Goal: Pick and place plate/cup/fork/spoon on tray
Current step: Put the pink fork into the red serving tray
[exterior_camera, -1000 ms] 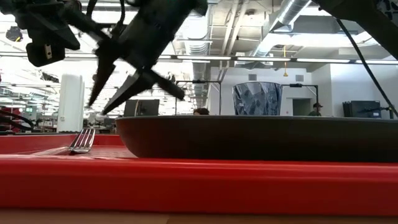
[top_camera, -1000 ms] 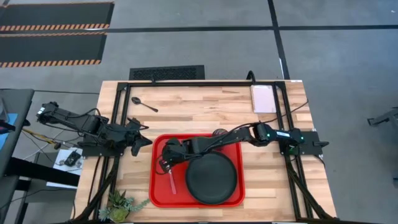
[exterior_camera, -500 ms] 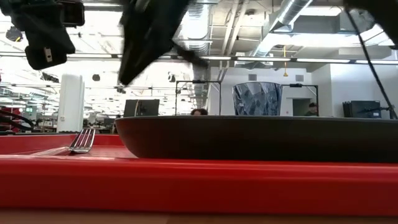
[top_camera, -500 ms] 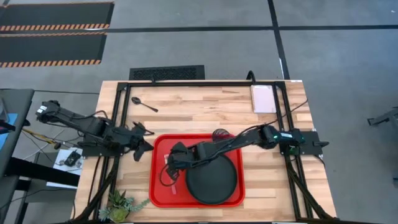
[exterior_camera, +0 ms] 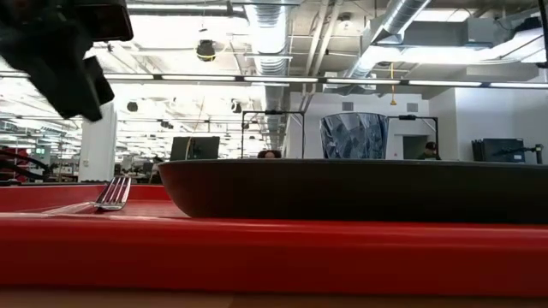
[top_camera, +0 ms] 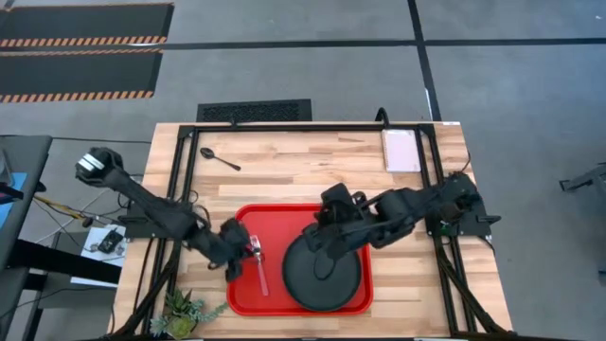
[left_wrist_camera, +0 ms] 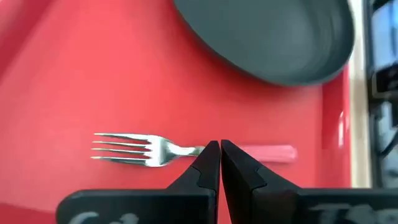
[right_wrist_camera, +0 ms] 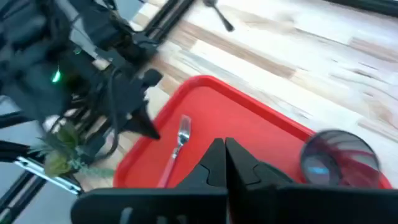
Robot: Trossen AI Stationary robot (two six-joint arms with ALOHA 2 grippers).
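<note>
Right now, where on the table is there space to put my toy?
Bare wood lies between the spoon and the pale pad, behind the tray. The tray is crowded: plate, fork, cup, with both pincers, left and right, over it.

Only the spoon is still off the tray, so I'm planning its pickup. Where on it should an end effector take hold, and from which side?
Grip the spoon at mid-handle, coming straight down from above with fingers across the handle. It lies flat on the wooden table, thin and slanted, bowl toward the far left corner, so a side approach seems unlikely to work.
</note>
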